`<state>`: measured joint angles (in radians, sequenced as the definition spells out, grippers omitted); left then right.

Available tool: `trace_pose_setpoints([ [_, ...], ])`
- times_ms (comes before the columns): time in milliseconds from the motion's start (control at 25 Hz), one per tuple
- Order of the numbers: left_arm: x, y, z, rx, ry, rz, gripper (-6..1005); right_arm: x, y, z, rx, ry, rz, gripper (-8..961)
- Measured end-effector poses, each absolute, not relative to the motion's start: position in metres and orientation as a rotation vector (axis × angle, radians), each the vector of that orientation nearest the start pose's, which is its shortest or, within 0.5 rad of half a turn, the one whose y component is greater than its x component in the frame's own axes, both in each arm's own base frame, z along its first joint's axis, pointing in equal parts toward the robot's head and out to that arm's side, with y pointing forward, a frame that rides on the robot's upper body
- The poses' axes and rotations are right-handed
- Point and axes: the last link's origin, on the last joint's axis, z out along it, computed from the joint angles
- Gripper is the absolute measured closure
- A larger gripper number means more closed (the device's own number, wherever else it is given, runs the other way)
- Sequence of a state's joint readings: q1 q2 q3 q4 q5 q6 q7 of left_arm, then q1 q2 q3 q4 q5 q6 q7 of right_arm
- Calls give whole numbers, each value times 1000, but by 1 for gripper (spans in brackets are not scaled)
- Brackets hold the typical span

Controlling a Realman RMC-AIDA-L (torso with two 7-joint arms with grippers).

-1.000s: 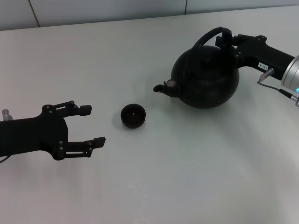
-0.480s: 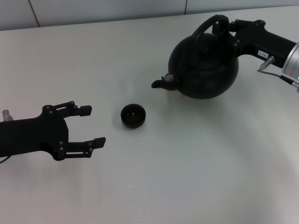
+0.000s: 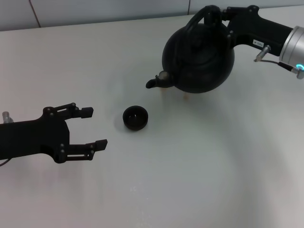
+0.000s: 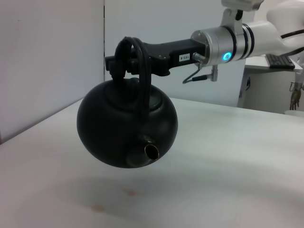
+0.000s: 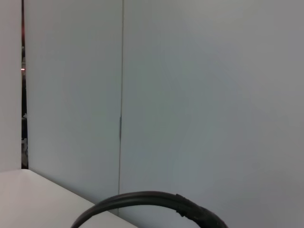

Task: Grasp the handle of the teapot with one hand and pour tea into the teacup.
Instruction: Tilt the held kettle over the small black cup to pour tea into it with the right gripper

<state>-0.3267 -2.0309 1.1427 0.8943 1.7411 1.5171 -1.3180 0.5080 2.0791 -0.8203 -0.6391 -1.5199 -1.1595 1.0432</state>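
The round black teapot (image 3: 198, 57) hangs in the air at the back right, well off the table in the left wrist view (image 4: 126, 126). Its spout (image 3: 154, 82) points left and toward the front. My right gripper (image 3: 216, 16) is shut on the arched black handle (image 4: 135, 71), whose top also shows in the right wrist view (image 5: 156, 202). The tiny black teacup (image 3: 135, 117) stands on the table, below and left of the spout. My left gripper (image 3: 92, 127) hovers open left of the teacup, holding nothing. No tea is visible.
The white table (image 3: 199, 166) stretches out to the front and right. Two faint brownish spots (image 4: 111, 199) mark it under the teapot. A pale wall (image 3: 95, 9) runs along the table's far edge.
The right gripper has lifted the teapot off the table and carried it up and to the left, nearer the teacup. The left arm has stayed still.
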Motion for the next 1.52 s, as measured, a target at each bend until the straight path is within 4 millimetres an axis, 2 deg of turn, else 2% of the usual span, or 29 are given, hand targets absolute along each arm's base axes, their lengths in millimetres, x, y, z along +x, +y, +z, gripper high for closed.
trace_pose_setpoints([
  [600,-258,298,1,-2854,-303,-577,133,245,401,27,-2292,229,606,818],
  [1000,-257,299,1,-2855,-297,-577,133,232,410,15,-2330,153,508,817],
  [1520,-258,301,4,-2834,-304,-584,133,215,415,15,-2345,32,487,818],
])
